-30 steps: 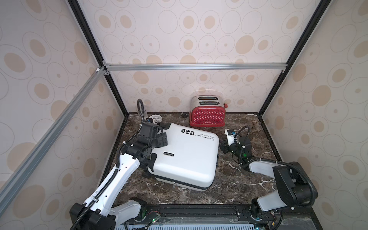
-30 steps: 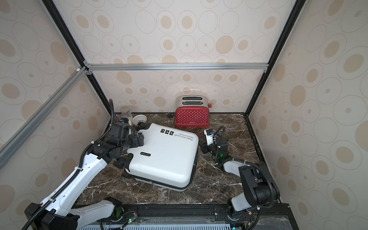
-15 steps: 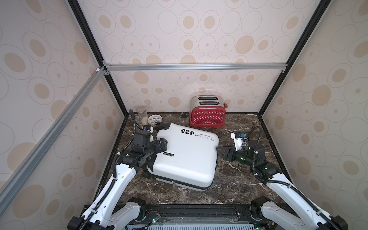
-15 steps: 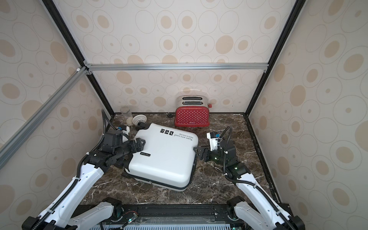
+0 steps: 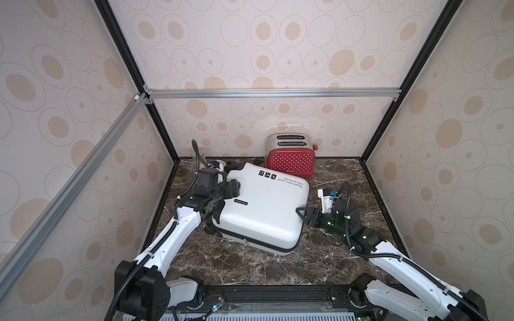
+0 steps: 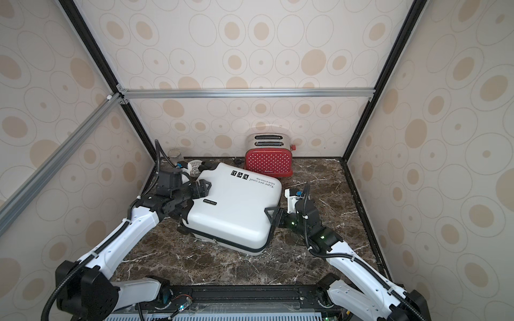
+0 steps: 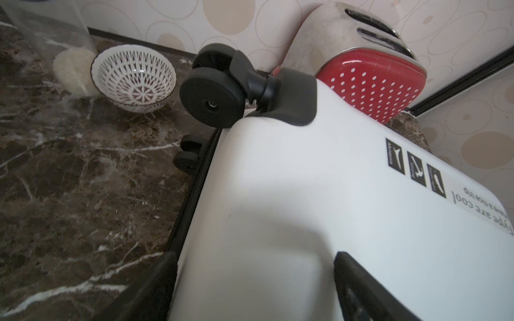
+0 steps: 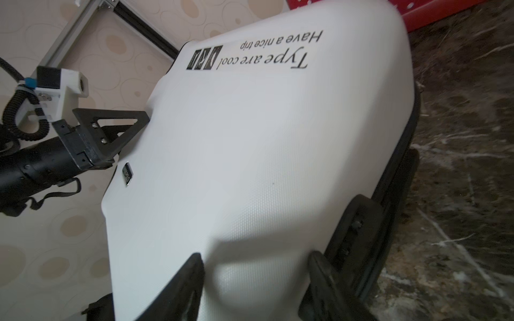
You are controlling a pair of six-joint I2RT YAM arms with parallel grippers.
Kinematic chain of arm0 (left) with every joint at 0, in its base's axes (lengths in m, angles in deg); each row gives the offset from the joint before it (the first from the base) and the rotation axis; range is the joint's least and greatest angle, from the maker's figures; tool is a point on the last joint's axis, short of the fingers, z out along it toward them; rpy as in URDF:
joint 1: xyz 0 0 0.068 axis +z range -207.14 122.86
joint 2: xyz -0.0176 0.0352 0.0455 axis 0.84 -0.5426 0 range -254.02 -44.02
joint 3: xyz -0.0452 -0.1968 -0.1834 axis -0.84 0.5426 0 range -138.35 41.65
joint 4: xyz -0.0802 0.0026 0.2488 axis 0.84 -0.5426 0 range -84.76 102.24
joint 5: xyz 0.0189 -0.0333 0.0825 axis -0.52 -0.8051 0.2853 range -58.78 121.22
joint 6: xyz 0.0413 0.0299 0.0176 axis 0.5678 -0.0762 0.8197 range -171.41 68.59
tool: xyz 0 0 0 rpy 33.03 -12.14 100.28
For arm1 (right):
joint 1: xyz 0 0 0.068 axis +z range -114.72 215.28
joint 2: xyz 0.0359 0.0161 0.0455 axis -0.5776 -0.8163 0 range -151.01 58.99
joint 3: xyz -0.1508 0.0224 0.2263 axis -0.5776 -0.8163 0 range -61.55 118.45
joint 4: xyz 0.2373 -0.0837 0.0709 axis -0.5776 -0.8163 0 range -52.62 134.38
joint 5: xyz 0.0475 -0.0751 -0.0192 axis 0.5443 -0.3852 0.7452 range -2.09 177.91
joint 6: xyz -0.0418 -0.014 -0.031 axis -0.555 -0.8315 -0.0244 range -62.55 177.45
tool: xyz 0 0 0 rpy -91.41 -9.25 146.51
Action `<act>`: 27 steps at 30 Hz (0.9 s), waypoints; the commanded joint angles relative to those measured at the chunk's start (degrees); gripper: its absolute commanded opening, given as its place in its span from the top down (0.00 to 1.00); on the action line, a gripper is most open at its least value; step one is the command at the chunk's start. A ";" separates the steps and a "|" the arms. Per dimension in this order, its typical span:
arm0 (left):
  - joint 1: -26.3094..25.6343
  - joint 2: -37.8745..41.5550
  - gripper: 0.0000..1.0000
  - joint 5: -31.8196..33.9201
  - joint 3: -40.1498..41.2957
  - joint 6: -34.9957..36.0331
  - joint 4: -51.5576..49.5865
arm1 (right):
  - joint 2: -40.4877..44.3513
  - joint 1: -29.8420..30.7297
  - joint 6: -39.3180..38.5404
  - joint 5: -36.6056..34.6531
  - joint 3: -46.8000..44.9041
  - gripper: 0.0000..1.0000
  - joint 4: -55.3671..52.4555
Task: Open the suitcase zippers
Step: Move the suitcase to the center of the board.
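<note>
Suitcase (image 5: 264, 211) first: you have it lying flat and askew on the dark marble table (image 5: 250, 266), left of centre, its far edge just in front of the red toaster (image 5: 290, 162). The shell is glossy white with rounded corners. It has black wheels (image 7: 211, 102) at the back-left corner near a patterned bowl (image 7: 133, 80), a small black badge (image 5: 240, 202) and the print (image 8: 264, 59) "Type are cool". The zipper band (image 7: 194, 191) runs as a thin black line round the seam, with a small silver pull (image 5: 244, 240) on the near side. Your left gripper (image 7: 254, 261) stands wide apart astride the case's left edge. Your right gripper (image 8: 256, 255) has the right edge between its jaws; whether they pinch it you cannot tell.
</note>
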 commanded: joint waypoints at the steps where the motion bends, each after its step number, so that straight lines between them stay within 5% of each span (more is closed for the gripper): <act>1: -5.73 -8.95 0.13 -6.24 -3.35 2.89 -4.48 | -5.01 0.96 -5.98 0.20 2.92 0.40 -2.08; 7: -5.46 -5.31 0.12 5.03 -10.82 7.00 -7.78 | -2.44 0.23 -16.32 -8.78 10.31 0.39 -15.28; 13: -6.34 14.35 0.22 11.25 3.14 8.03 -1.73 | -3.30 0.42 -24.12 -7.07 18.51 0.42 -19.81; 19: -6.81 32.36 0.33 7.64 18.87 12.77 5.73 | -9.39 1.10 -24.57 0.33 23.13 0.45 -14.55; 27: -10.49 39.06 0.40 -1.53 28.38 12.93 7.26 | -16.55 3.58 -21.45 4.52 24.84 0.47 -11.24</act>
